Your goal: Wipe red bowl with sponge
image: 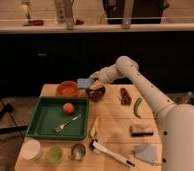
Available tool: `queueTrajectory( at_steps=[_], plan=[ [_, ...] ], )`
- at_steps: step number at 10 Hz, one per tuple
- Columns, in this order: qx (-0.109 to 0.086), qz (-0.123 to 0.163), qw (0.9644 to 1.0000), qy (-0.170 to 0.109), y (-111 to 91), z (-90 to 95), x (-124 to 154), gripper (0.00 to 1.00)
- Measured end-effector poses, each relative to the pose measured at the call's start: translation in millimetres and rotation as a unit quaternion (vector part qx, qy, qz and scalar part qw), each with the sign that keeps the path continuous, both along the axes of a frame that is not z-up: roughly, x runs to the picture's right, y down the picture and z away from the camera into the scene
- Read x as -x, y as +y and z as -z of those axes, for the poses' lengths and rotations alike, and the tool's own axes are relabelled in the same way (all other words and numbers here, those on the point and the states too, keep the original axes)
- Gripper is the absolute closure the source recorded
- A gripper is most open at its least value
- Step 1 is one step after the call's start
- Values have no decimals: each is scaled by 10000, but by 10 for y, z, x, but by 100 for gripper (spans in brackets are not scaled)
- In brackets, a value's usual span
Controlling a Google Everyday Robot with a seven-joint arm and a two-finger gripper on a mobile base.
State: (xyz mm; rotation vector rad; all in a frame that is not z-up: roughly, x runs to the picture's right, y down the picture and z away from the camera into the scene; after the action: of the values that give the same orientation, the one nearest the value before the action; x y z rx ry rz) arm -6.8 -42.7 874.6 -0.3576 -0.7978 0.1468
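Gripping the sponge [83, 83] just right of the red bowl [67, 89], the end effector [92, 80] would pass over that bowl if it moves sideways.

My arm [146, 95] was long and white. It went up from my body [182, 135], bent at the elbow [125, 65], and pointed left toward the red bowl [67, 89]. My gripper [92, 79] was just by the right side of the red bowl, a bit higher than its rim. Its fingers were pinched tight on the sponge [84, 83].
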Motion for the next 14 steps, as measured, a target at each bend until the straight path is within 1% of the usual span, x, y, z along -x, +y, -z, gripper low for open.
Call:
queueTrajectory(
  at_steps=[2, 6, 8, 9, 11, 14],
  plan=[
    [-26, -4, 10000, -25, 6, -12, 17, 83],
    [-105, 45, 9997, -205, -73, -84, 476, 83],
    [-116, 81, 9997, -180, -119, -145, 539, 83],
    [-126, 181, 9996, -175, -116, -173, 639, 83],
    [-119, 427, 9990, -44, -117, -281, 811, 83],
    [-48, 625, 9980, 32, -119, -423, 987, 83]
  ],
)
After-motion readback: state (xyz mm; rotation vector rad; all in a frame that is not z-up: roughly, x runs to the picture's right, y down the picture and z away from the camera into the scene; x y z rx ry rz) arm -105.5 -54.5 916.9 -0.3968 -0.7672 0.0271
